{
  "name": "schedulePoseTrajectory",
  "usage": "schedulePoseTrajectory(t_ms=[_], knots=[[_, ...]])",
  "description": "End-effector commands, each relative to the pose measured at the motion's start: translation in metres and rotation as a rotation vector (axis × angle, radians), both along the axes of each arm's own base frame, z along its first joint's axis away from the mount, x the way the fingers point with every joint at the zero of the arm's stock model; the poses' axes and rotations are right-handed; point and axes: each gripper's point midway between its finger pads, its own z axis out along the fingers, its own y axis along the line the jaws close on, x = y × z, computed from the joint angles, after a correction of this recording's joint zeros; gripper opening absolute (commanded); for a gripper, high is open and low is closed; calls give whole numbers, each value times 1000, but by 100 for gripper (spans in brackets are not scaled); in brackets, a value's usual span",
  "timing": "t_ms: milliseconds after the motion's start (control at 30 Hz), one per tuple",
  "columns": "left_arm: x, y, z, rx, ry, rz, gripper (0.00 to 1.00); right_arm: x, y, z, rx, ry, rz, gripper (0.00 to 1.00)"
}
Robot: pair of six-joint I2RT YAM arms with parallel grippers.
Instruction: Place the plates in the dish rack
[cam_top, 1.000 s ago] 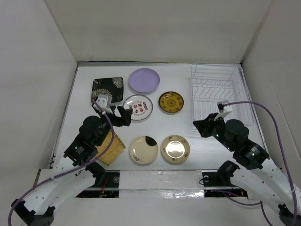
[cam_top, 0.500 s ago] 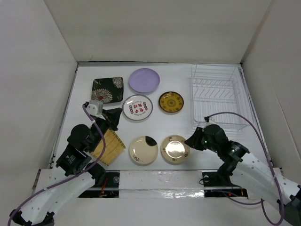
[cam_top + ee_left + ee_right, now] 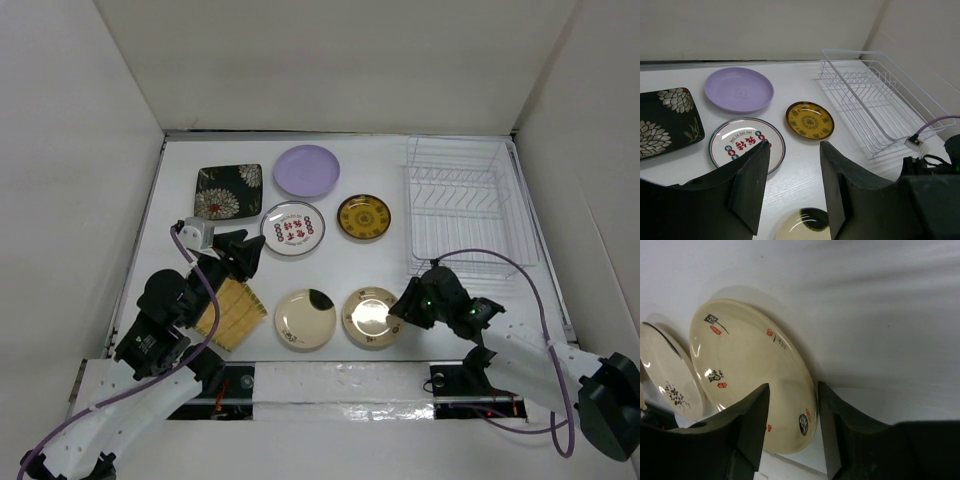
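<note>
Tan glossy plate (image 3: 740,355), lower centre: right claw (image 3: 790,395) spread, empty, astride its rim; seat deep before closing. Left claw (image 3: 793,147) spread, empty.

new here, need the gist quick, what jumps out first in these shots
The open right gripper draws the eye first, low at the near right with its fingers framing the edge of the glossy tan plate. At the far right, the white dish rack stands empty. The other plates lie flat left of it, from the lilac plate at the back to the yellow woven square at the near left.
</note>
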Motion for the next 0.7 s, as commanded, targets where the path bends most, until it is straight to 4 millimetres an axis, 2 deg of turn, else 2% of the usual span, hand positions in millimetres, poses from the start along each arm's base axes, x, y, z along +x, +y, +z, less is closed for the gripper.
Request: schedulePoseTrajectory(t_ms=[0, 33, 67, 100, 133, 233, 400, 433, 467, 500, 533, 633, 667], knots=[[-2, -1, 20, -30, -46, -14, 42, 7, 14, 0, 56, -24, 14, 45], [-2, 0, 20, -30, -47, -11, 42, 7, 14, -5, 51, -12, 7, 42], [-3, 2, 21, -35, -55, -2, 42, 7, 14, -7, 53, -7, 2, 34], [-3, 3, 21, -34, -53, 4, 42, 11, 10, -8, 35, -13, -17, 11], [-3, 4, 21, -36, -56, 7, 42, 11, 12, -5, 35, -16, -19, 2], [-3, 6, 22, -38, -60, 14, 42, 18, 3, 14, -29, -66, -67, 0], [-5, 3, 25, -42, -65, -2, 42, 40, -20, 113, -51, -320, -160, 0], [-6, 4, 26, -42, -68, -5, 42, 47, -19, 153, -19, -406, -159, 0], [-7, 4, 28, -49, -75, -6, 42, 51, -22, 174, -19, -456, -173, 0], [-8, 5, 29, -51, -79, -6, 42, 61, -36, 191, -70, -504, -226, 0], [-9, 5, 29, -54, -79, -7, 42, 70, -44, 227, -86, -584, -252, 0], [-12, 6, 32, -65, -90, -17, 42, 105, -76, 261, -300, -675, -379, 0], [-14, 4, 34, -68, -96, -30, 42, 118, -101, 286, -398, -717, -440, 0]])
